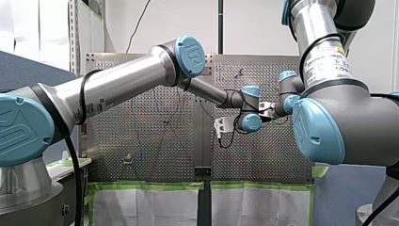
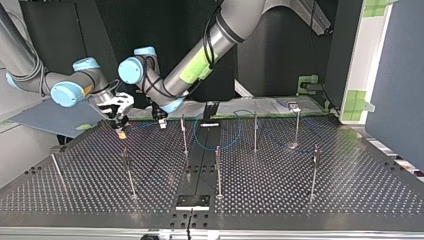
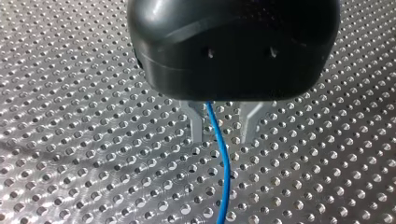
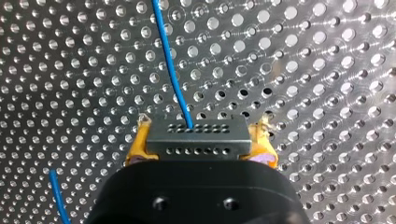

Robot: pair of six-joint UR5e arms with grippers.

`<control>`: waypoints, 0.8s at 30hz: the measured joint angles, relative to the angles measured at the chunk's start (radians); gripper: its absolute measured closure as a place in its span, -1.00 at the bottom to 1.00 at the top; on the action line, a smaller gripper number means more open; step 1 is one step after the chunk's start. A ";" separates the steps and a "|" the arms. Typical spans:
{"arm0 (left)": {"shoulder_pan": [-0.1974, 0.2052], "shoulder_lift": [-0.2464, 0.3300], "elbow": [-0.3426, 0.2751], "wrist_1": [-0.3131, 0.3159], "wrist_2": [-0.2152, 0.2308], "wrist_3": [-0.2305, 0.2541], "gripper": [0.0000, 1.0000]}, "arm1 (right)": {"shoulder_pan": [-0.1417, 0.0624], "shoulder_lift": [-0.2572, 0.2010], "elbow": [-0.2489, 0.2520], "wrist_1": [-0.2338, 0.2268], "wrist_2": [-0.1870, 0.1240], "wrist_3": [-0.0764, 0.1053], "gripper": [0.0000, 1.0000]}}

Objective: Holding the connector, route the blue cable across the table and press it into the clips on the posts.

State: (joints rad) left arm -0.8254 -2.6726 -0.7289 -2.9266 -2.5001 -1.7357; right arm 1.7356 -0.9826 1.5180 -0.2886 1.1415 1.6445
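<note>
Clamping the connector (image 4: 198,137) between its yellow pads (image 4: 135,148), my right gripper (image 4: 201,141) hovers low over the desk (image 2: 300,195) at the top view's left. The cable (image 4: 170,70) runs out of the connector across the desk. My left gripper (image 3: 223,128) holds its jaws apart, the cable passing between them.

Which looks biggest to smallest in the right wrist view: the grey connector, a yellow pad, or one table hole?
1. grey connector
2. yellow pad, only partly showing
3. table hole, smallest even where nearest the camera
</note>
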 joint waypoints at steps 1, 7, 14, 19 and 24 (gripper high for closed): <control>-0.002 0.000 0.001 0.000 -0.001 -0.001 0.84 | 0.000 0.000 0.000 0.000 0.000 0.000 1.00; -0.008 0.000 0.010 -0.002 -0.006 -0.005 0.99 | 0.000 0.000 0.000 0.000 0.000 0.000 1.00; -0.010 0.004 0.007 -0.019 -0.012 -0.029 0.99 | 0.000 -0.001 -0.001 0.002 0.000 -0.004 1.00; -0.010 0.031 -0.009 -0.047 -0.035 -0.048 0.99 | 0.004 -0.014 -0.011 0.022 0.001 -0.008 1.00; -0.009 0.072 -0.046 -0.041 -0.041 -0.042 0.99 | 0.008 -0.050 -0.016 0.030 0.001 0.008 1.00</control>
State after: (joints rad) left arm -0.8342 -2.6003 -0.7751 -2.9672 -2.5410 -1.7776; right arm 1.7432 -1.0331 1.5023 -0.2581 1.1424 1.6524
